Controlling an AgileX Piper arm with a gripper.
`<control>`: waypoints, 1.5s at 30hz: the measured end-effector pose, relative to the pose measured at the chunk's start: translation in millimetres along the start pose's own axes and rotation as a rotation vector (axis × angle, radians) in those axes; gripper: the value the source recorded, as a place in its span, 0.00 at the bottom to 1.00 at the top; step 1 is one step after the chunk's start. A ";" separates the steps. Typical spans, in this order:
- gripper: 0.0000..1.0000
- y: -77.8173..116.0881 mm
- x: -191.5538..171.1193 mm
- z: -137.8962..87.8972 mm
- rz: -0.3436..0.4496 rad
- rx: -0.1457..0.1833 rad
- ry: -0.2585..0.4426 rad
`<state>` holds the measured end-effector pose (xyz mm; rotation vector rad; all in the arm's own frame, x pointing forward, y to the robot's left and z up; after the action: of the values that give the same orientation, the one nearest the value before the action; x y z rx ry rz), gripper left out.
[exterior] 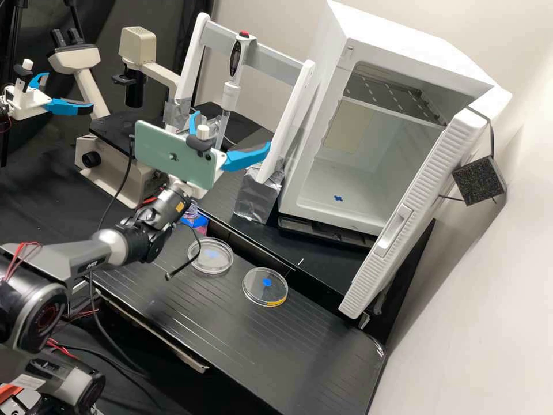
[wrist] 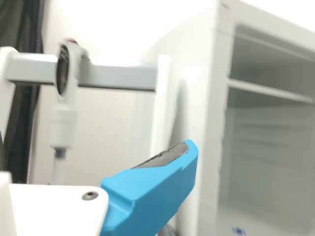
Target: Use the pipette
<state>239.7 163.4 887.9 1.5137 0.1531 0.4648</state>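
Facing vert. pipette [exterior: 230,95], w/ pincer [exterior: 231,129] spread

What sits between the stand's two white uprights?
The pipette, upright at the grey crossbar that joins them. Both the high view and the wrist view show that.

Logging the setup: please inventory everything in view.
Pipette: one, white with red top, upright on the frame.
Petri dishes: two, clear, on the bench.
Cabinet: one, white, open, behind the petri dishes.
Frame: one, white, beside the cabinet.
Block: one, black, at the cabinet door.
Bench: one, black, foreground.
Microscope: one, beige, beside the frame.
Phone: one, green, on the arm.
Second claw: one, white and blue, left edge.
Arm: one, dark grey, left.
Claw: one, white and blue, before the frame.
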 end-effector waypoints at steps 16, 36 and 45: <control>1.00 -31.3 74.0 -49.4 -0.133 -0.101 -0.019; 1.00 -41.6 138.4 -42.3 -0.171 -0.139 -0.097; 0.00 -46.2 149.4 -31.6 -0.208 -0.139 -0.125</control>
<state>371.9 250.7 868.5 1.3688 0.1745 0.2096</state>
